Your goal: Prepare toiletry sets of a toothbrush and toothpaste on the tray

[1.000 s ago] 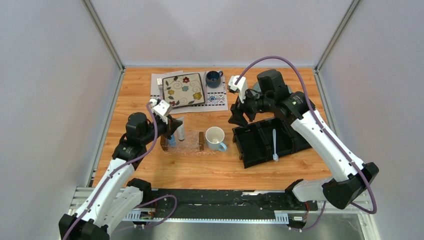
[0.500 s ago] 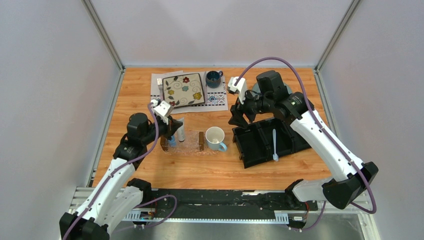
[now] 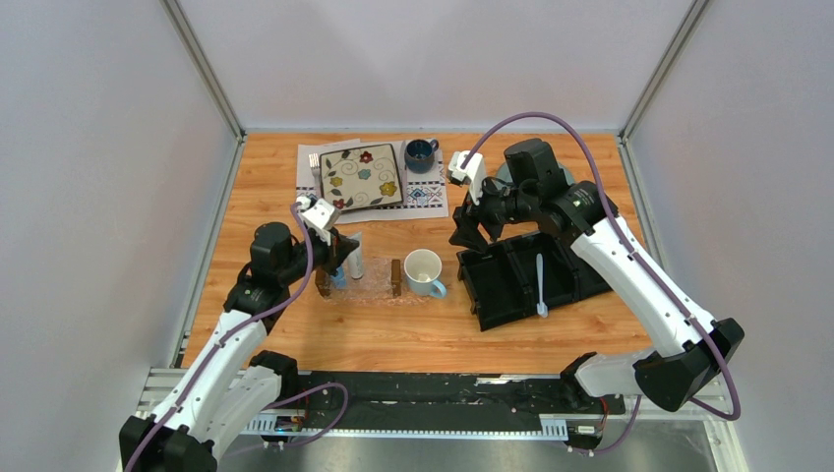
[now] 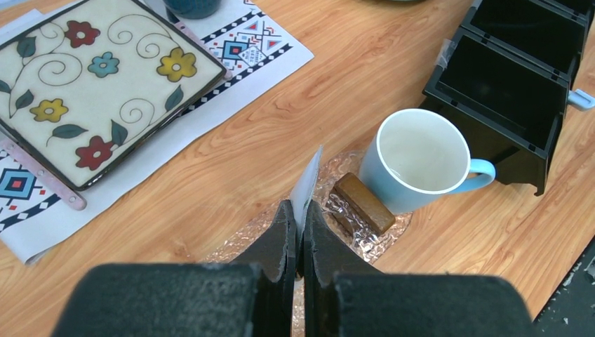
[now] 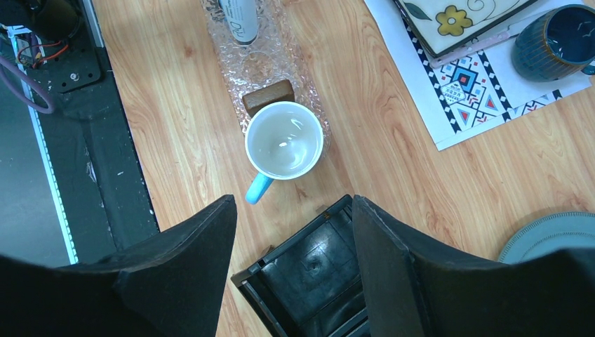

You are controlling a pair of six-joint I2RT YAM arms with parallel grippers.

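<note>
Appeared to be on the toothpaste step. Clamped the flat crimped tail of a small whitish-silver squeeze tube (image 4: 306, 184) between the pressed-together jaws of the left gripper (image 4: 298, 210), with the body hanging upright over the small clear textured tray (image 4: 361, 205) with dark brown wooden end pieces. Could not tell whether the cap end touched the tray or hung just clear of it (hidden under the fingers from the wrist, too small from above). Made out what looked like a small bright blue squeeze tube (image 3: 337, 279) on the tray's left end, just beside the left gripper.

Found the slender white plastic toothbrush (image 3: 540, 285) lying in a compartment of the black plastic organizer (image 3: 492, 285), well apart from the tray. Noted the white mug (image 3: 423, 272) with a light-blue handle standing between the two, right against the tray's right wooden end. Held the right gripper (image 3: 466, 234) spread wide and empty over the organizer's far left corner, near the toothbrush but not above it.

Judged the next move to call for lowering and letting go of the tube on the tray. Would then need the right gripper shifted rightward over the thin toothbrush handle, closed on it, and carried past the mug.
</note>
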